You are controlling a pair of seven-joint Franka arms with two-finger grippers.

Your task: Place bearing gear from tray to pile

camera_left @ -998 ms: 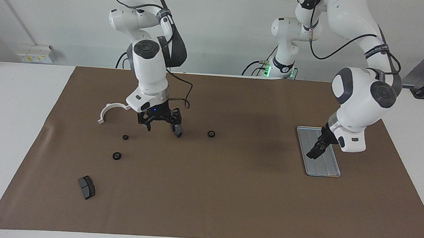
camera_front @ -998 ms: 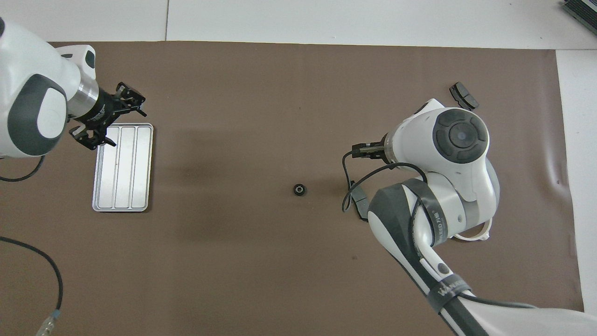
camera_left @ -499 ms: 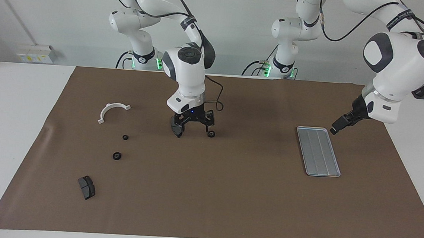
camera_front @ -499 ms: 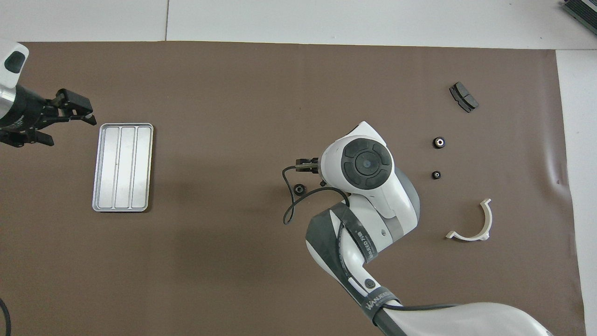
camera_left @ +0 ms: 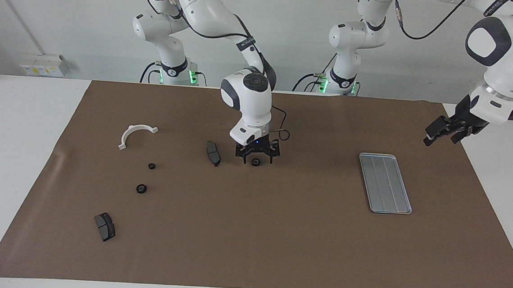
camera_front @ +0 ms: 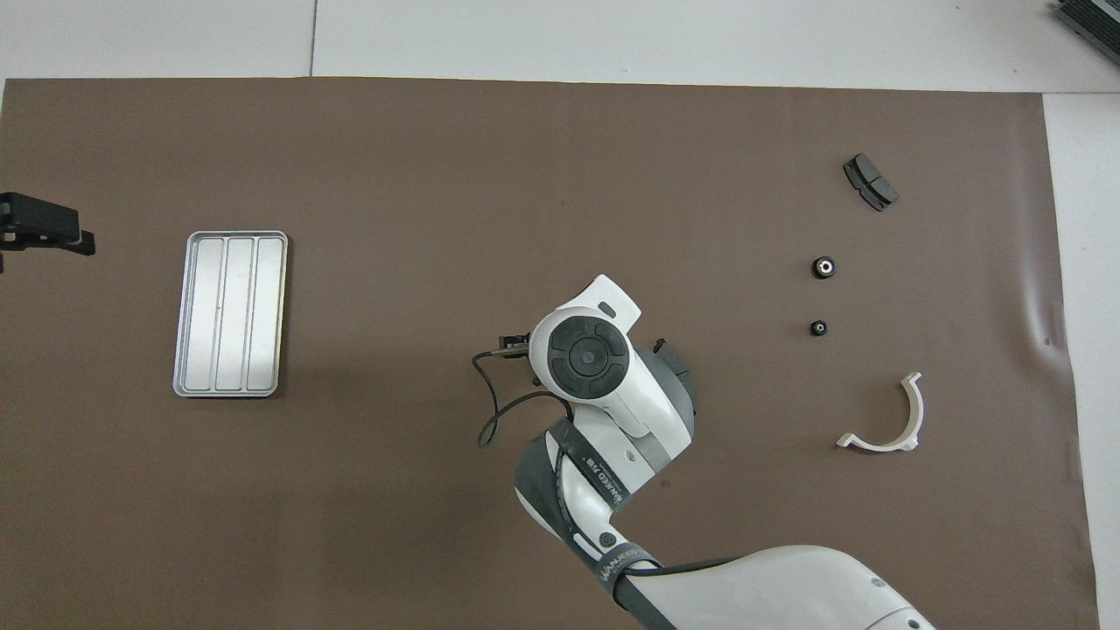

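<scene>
right gripper (camera_left: pixel 257 158) set to pick up the stray gear (camera_left: pixel 256 162)
jaws apart astride the gear mid-counter, the tray (camera_left: pixel 385 183) bare; centre, close squarely, carry to the pile (camera_left: pixel 145 178). left gripper (camera_left: pixel 443 131) withdraws, open.

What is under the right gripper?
A small black gear lies on the mat between the open fingers of the right gripper. From overhead, the arm covers it.

Robotics lab, 2 white arms bolted at a white table (camera_left: pixel 24 114), brown mat (camera_left: pixel 250 234), plain wall
</scene>
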